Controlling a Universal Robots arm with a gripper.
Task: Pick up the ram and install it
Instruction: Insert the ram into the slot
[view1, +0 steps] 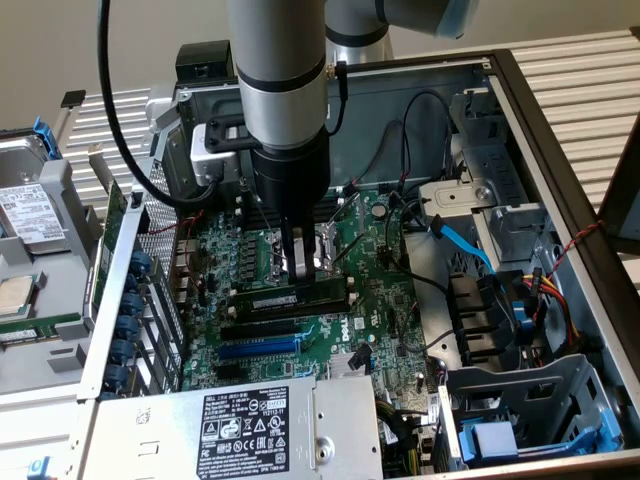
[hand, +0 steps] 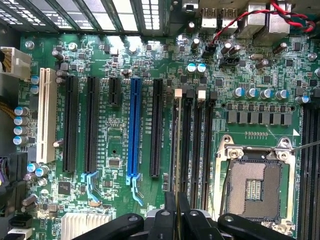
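Observation:
My gripper (view1: 294, 272) hangs straight down over the green motherboard (view1: 385, 300) inside the open computer case. It is shut on the ram (view1: 272, 299), a narrow green stick with a small pale label. In the wrist view the ram (hand: 177, 150) shows edge-on as a thin line running out from between the black fingers (hand: 169, 212). It lies along the first of the black memory slots (hand: 189, 150), beside the CPU socket (hand: 255, 187). Whether the ram sits in the slot or just above it I cannot tell.
A blue expansion slot (hand: 134, 130) and black slots (hand: 91, 125) lie beside the memory slots. The power supply (view1: 260, 430) borders the board in front. Blue and black cables (view1: 465, 245) and drive bays (view1: 520, 400) crowd the exterior view's right. A loose hard drive (view1: 30, 210) sits outside the case.

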